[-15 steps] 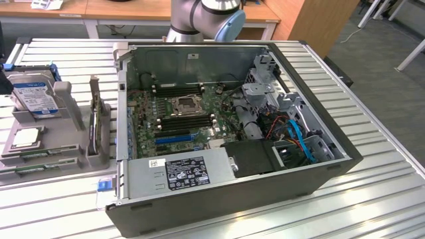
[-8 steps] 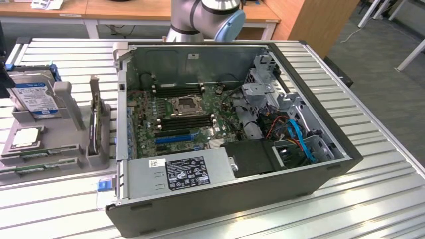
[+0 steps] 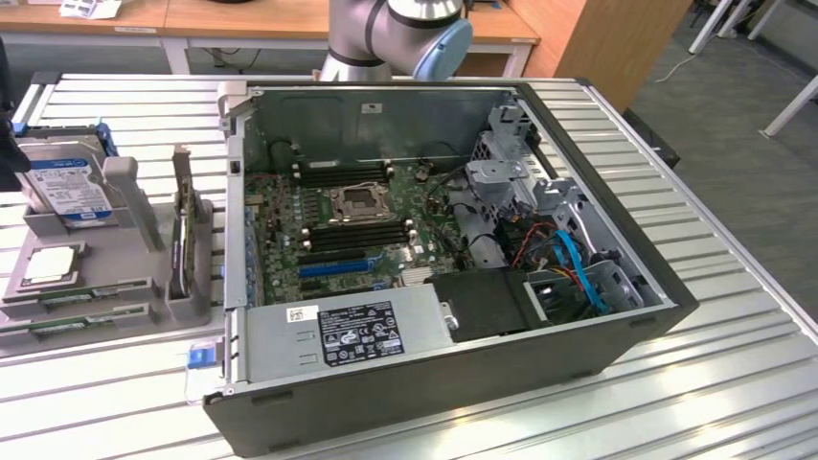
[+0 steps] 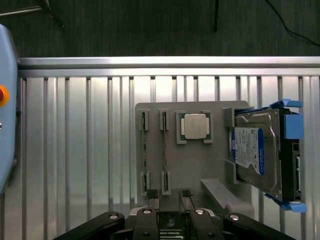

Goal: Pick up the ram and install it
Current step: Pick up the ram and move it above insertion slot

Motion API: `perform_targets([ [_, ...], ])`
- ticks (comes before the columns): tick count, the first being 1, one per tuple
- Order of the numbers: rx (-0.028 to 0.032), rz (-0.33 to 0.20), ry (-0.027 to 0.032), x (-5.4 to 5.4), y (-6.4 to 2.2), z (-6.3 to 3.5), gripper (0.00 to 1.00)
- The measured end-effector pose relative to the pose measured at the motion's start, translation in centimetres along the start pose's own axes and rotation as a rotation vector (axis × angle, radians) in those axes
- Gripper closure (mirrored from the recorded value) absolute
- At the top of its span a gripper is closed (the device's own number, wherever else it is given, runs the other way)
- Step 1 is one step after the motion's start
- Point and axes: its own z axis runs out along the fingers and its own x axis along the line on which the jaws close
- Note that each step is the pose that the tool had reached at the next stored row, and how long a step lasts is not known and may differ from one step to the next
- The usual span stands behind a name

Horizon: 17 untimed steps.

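**Claw.** The black two-finger claw (image 4: pixel 169 196) is partly open and has hold of nothing. Bare holder surface shows in the gap between its fingertips (image 4: pixel 152 196). It hangs over the edge of the flat grey plastic parts holder (image 4: pixel 195 165) that lies farthest from the table edge in the wrist view.

**Task part.** The ram (image 4: pixel 164 155), a long, narrow green circuit-board stick, stands on its long edge in a holder slot just beside the processor pocket. It is roughly in line with the claw's gap and apart from both fingertips.

**Other parts on the holder.**
- A second green memory stick (image 4: pixel 144 155) sits in the next slot, parallel to the ram and nearer the holder's end edge.
- The square silver processor chip (image 4: pixel 195 126) lies flat in its pocket.
- The boxy silver hard drive with a blue-white label (image 4: pixel 255 155) leans tilted at the opposite end of the holder, in a blue bracket.

**Setting.** The holder rests on the slatted aluminium table (image 3: pixel 715 383), to the exterior view's left of the open black computer case (image 3: pixel 447 402). The case lies on its side, exposing the green motherboard (image 3: pixel 409 187) and the silver power supply with a black label (image 3: pixel 345 335)
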Motion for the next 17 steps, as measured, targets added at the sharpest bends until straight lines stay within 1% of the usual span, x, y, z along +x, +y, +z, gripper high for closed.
perform_targets([
  [17,0.0,0.0,0.0,0.0,-0.07,2.21,0.71],
])
